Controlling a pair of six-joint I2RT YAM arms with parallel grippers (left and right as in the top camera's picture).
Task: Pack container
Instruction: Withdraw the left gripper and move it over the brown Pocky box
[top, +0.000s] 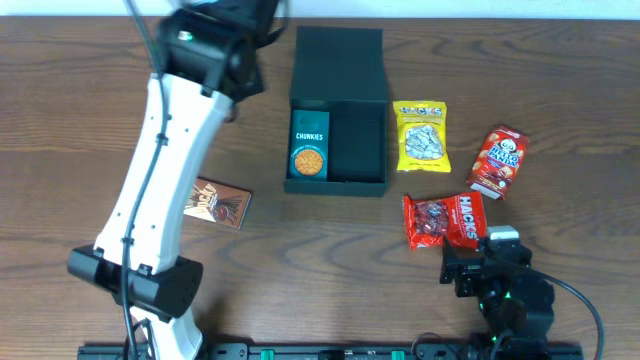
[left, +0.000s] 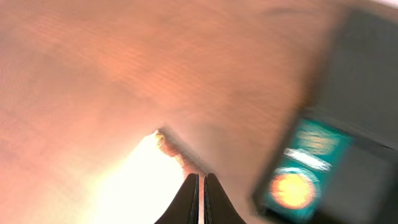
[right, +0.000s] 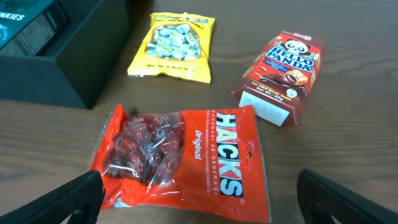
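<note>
The dark teal container (top: 337, 60) stands open at the back centre with its flap lid folded back. A small teal Chunkies cookie box (top: 308, 142) lies in its left half. The container also shows blurred in the left wrist view (left: 364, 81). My left gripper (left: 201, 186) is shut and empty, above the table left of the container. My right gripper (right: 211, 205) is open and empty, just in front of a red Hacks bag (right: 180, 158), with a finger on each side of the bag's near edge.
A yellow Hacks bag (top: 421, 137) and a red Hello Panda box (top: 497, 160) lie right of the container. The red Hacks bag (top: 443, 221) lies in front of them. A brown snack pack (top: 218, 204) lies left, beside my left arm (top: 165, 170).
</note>
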